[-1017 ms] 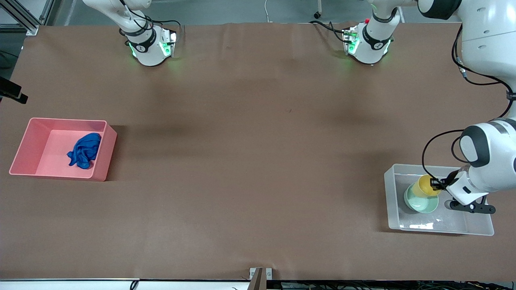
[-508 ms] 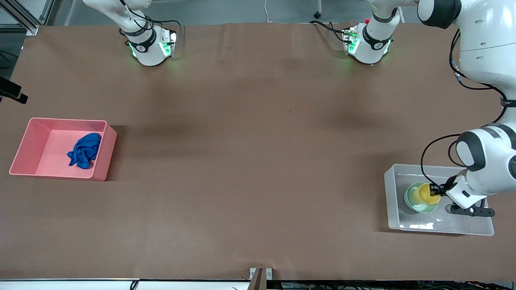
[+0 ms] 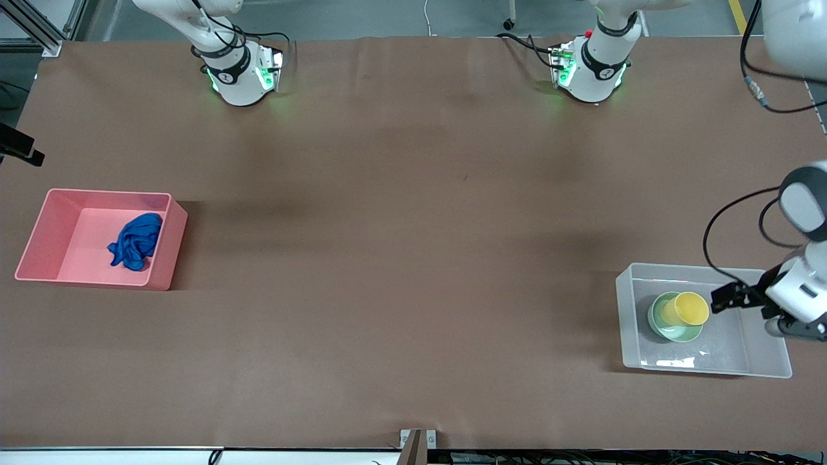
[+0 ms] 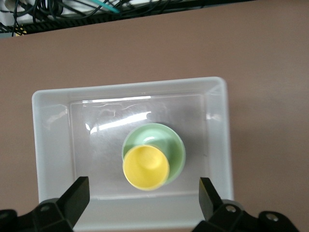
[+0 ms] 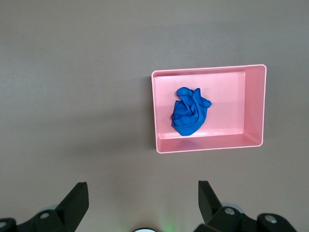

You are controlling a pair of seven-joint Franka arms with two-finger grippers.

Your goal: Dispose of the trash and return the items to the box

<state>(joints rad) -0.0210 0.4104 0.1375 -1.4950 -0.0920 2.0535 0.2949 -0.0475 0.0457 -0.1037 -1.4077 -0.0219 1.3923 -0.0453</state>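
The clear box point(image 3: 723, 365) stands near the left arm's end of the table. In it the mint-green bowl point(image 3: 665, 321) holds the yellow cup point(image 3: 690, 309), which leans a little. My left gripper point(image 3: 729, 298) is open and empty, raised over the box beside the cup. In the left wrist view the cup point(image 4: 145, 167) sits in the bowl point(image 4: 166, 142) inside the box point(image 4: 48, 145), apart from my left gripper point(image 4: 143, 187). The blue cloth point(image 3: 136, 241) lies in the pink bin point(image 3: 39, 232). My right gripper point(image 5: 142, 189) is open and empty, high above the table, almost out of the front view.
The right wrist view shows the pink bin point(image 5: 207, 144) with the cloth point(image 5: 189, 111) far below. Both arm bases point(image 3: 239, 71) stand along the table's edge farthest from the front camera. My right gripper's black fingertip point(image 3: 19, 148) juts in at the right arm's end.
My left gripper has let go of the yellow cup, which now rests in the bowl. It has opened, risen and drawn back toward the left arm's end.
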